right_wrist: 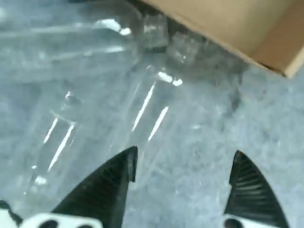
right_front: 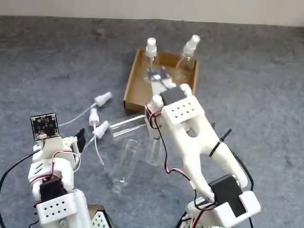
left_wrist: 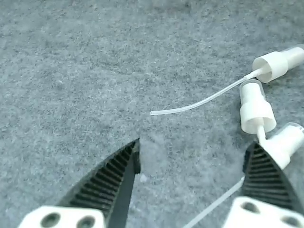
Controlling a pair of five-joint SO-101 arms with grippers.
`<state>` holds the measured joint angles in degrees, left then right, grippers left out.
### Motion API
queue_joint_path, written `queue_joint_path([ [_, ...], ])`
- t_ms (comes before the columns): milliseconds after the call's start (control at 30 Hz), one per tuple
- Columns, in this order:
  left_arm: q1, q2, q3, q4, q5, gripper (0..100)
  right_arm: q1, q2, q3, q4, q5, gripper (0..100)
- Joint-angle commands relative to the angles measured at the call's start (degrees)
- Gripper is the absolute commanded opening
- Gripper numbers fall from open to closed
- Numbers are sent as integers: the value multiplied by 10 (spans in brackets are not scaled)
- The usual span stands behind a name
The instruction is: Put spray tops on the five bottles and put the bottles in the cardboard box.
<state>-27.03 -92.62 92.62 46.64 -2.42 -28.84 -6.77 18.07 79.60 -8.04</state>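
Bottles (right_front: 151,61) wearing tops, two of them, stand in the box (right_front: 130,90). Three bare bottles (right_front: 126,126) lie on the table (right_front: 247,71) just beside the box, with three loose tops (right_front: 102,99) near it. Right end effector (right_wrist: 185,152) gapes wide over a bare bottle, empty. Left end effector (left_wrist: 194,145), also wide and empty, sits by the loose tops.

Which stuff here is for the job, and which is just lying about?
Job:
cardboard box
two capped bottles standing in it
three bare bottles lying outside it
three loose spray tops

Not job:
grey carpet
wires on the arms
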Motion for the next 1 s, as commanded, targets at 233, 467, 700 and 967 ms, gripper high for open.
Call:
queue_joint_path([
  [233,9,-3,-4,-17,-4,284,10,-35,107,-151,-44,263],
  [467,9,-3,-4,-17,-4,284,14,-35,217,-224,-44,199],
  [700,9,-3,-3,-17,-4,284,14,-36,244,-226,-48,149],
  [967,25,-3,-1,-17,-4,284,11,-41,238,-193,-89,187],
])
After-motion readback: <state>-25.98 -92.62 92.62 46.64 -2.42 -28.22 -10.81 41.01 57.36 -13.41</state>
